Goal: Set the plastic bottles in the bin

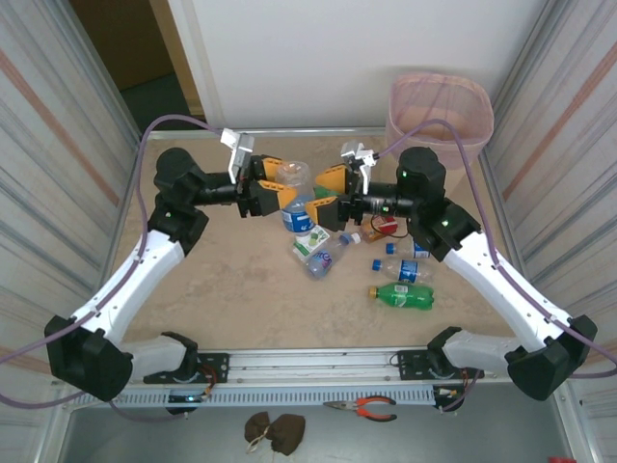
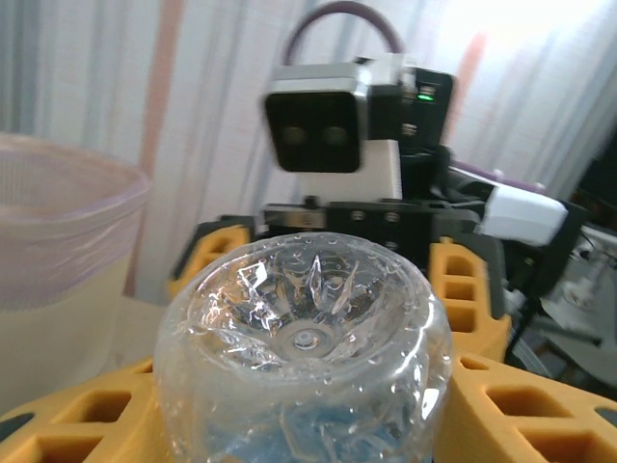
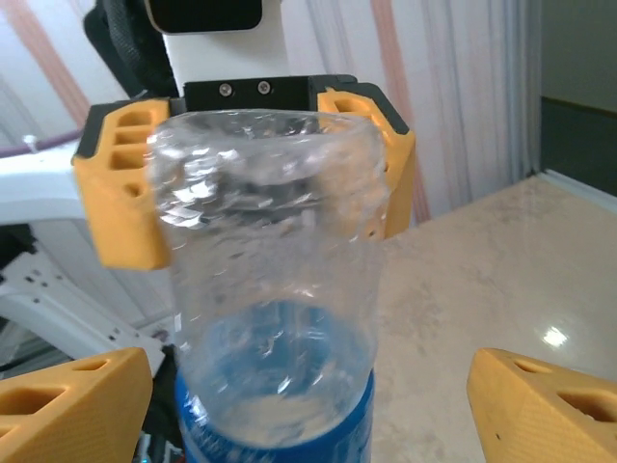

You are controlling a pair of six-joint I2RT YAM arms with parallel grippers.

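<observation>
The pink bin [image 1: 477, 125] stands far right, on the right arm's side; hence, likely, a handover; the left gripper [image 1: 287, 186] clamps a clear blue-labelled bottle [image 1: 299, 214] base-up; the right gripper [image 1: 318, 188] flanks it, jaws wide, not touching; other bottles [image 1: 403, 296] lie beneath.

Cropped, blurred and unreadable areas
The right wrist view's lower edge is cutting off the clear bottle [image 3: 275, 318] at its blue label; the bin [image 2: 58, 207] is showing blurred and cropped at the left wrist view's left edge; print on the table bottles [image 1: 405, 297] is reading too small.
</observation>
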